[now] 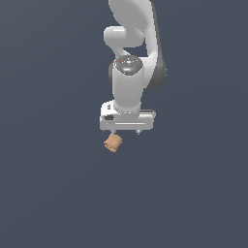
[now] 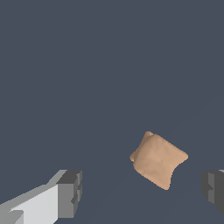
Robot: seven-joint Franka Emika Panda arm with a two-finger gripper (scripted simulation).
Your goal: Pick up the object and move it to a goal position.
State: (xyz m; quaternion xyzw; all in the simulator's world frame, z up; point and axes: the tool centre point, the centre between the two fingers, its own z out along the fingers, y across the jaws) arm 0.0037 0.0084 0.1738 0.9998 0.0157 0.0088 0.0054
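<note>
Honestly just a plain dark slate-blue surface (image 1: 53,193) filling the whole scene, same flat color near and far.

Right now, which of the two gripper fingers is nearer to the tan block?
The finger on the exterior view's left. The block appears right beside its tip, while the other finger stands clearly apart from it. The gripper is open.

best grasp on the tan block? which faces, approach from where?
Come straight down from above. The tan block sits rotated against the open gripper, so a corner faces each finger. I'd turn the wrist until the pads meet two opposite flat faces, then close across its middle. It's also nearer one finger; centre first.
</note>
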